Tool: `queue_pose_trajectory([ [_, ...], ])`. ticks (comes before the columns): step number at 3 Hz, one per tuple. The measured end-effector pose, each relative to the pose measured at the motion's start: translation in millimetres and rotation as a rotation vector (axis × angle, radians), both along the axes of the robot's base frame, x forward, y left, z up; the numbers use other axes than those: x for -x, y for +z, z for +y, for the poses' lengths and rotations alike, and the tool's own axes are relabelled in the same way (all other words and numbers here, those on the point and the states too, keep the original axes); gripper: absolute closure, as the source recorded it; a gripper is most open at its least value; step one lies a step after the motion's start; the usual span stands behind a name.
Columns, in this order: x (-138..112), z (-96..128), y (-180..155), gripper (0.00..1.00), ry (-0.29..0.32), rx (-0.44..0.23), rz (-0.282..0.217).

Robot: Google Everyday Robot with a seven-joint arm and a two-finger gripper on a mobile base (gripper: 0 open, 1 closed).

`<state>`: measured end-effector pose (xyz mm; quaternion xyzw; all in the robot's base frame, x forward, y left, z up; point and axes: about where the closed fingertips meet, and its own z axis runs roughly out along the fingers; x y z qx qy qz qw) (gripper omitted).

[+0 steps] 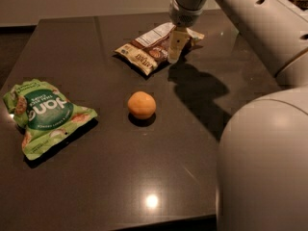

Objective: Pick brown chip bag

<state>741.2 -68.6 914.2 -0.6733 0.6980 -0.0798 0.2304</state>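
Observation:
The brown chip bag (147, 49) lies flat at the far middle of the dark table (96, 177), its white label facing up. My gripper (175, 49) hangs down from the arm (250, 28) and sits over the bag's right half, well above its surface. The arm covers part of the bag's right end.
An orange (142, 105) sits at the table's middle, in front of the brown bag. A green snack bag (45, 117) with white lettering lies at the left. The arm's large white body (262, 167) fills the right foreground. The table's near edge is at the bottom.

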Motion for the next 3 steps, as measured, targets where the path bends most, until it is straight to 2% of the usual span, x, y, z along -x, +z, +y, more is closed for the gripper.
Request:
queue_pose_trajectory([
  [1, -11.8, 18.6, -20.5, 0.00, 0.065, 0.055, 0.002],
  [3, -19.4, 38.8, -39.9, 0.01, 0.149, 0.122, 0.024],
])
